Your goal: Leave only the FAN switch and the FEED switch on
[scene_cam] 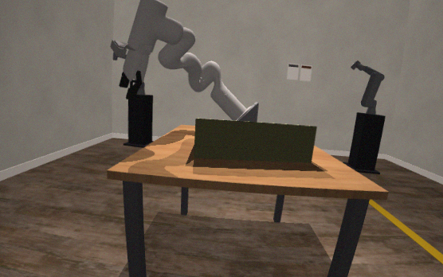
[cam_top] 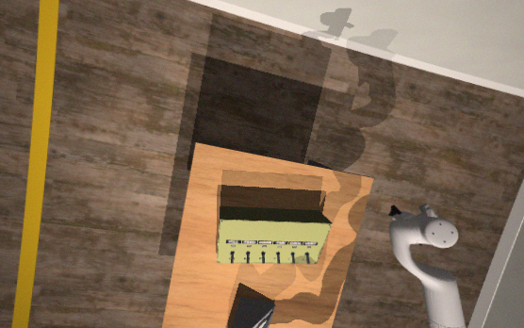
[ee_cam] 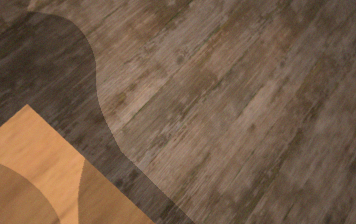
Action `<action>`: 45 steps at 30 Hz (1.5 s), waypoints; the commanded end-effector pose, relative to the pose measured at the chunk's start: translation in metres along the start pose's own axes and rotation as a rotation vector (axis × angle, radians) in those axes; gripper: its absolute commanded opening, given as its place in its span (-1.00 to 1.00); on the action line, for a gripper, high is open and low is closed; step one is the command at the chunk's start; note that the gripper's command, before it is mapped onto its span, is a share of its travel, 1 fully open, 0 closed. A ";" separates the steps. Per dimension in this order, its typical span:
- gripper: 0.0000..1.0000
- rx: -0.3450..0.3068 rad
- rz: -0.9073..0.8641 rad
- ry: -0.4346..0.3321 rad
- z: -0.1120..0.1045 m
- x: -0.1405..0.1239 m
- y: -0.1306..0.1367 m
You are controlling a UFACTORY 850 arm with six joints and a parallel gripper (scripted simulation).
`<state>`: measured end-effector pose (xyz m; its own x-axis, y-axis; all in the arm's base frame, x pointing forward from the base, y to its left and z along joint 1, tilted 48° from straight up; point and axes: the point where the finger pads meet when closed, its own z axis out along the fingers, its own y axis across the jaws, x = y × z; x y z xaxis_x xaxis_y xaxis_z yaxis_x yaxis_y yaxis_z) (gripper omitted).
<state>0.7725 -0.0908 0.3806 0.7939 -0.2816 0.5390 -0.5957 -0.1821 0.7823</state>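
The console [cam_top: 273, 237] is a yellow-green box in the middle of the wooden table [cam_top: 264, 245]. Its front face carries a row of several black toggle switches [cam_top: 270, 257] under small labels that are too small to read. I cannot tell which switches are on. In the exterior view only the console's plain dark back [scene_cam: 255, 140] shows. My gripper [scene_cam: 133, 85] is open and empty. It hangs high in the air beyond the table's side edge, far from the console. The wrist view shows only the floor and a corner of the table [ee_cam: 45, 175].
A dark block [cam_top: 250, 308] sits at the table edge in front of the switches. A black pedestal [scene_cam: 140, 119] stands behind my gripper. A second small arm [scene_cam: 368, 85] stands on another pedestal [scene_cam: 366, 141]. A yellow line [cam_top: 35, 165] runs along the floor.
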 end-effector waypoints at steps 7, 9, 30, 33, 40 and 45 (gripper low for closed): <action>1.00 0.001 0.002 0.001 -0.020 -0.003 0.018; 1.00 0.001 0.002 0.001 -0.020 -0.003 0.018; 1.00 0.001 0.002 0.001 -0.118 -0.021 0.107; 1.00 0.001 0.002 0.001 -0.128 -0.023 0.116; 1.00 0.001 0.002 0.001 -0.135 -0.024 0.123; 1.00 0.004 -0.001 0.006 -0.137 -0.026 0.120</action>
<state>0.6972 0.0198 0.5042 0.7938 -0.2813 0.5392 -0.5959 -0.1821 0.7822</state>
